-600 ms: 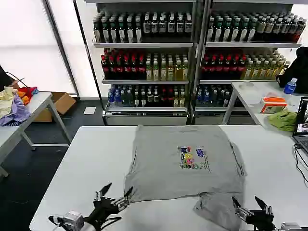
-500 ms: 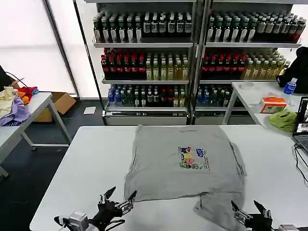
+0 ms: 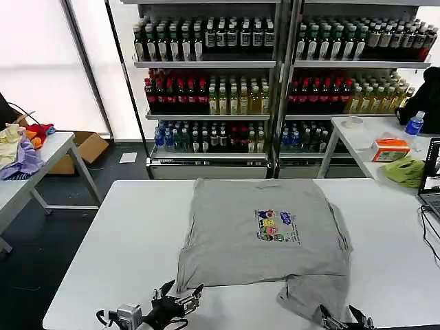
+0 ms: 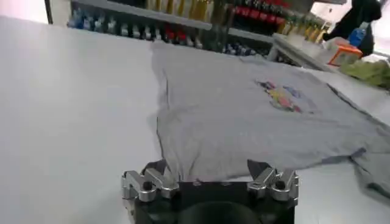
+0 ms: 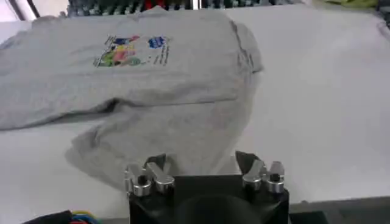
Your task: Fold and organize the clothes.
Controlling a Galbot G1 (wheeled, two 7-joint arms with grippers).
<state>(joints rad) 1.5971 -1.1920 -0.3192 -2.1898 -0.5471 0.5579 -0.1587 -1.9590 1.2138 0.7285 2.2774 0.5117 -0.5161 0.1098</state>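
One of the clothes, a light grey shirt [image 3: 265,234] with a small multicoloured chest print [image 3: 276,227], lies spread on the white table [image 3: 117,247]. A loose flap of it [image 3: 309,299] sticks out at the near right. My left gripper [image 3: 180,297] hovers open at the table's near edge, just short of the shirt's near left corner. In the left wrist view the shirt [image 4: 244,115] lies just past the open left gripper [image 4: 207,169]. My right gripper [image 3: 344,318] is open by the near right flap. In the right wrist view that flap [image 5: 177,137] lies before the empty right gripper [image 5: 201,161].
Shelves of bottles [image 3: 275,75] stand behind the table. A side table at the left holds coloured garments [image 3: 20,148]. The table at the right carries a lime-green cloth [image 3: 405,170], an orange box [image 3: 390,149] and a blue bottle [image 3: 414,124]. Cables [image 3: 430,237] trail at the right edge.
Both grippers have come down toward the table top and sit lower in the head view. The left one also shifted right. The shirt has not moved.
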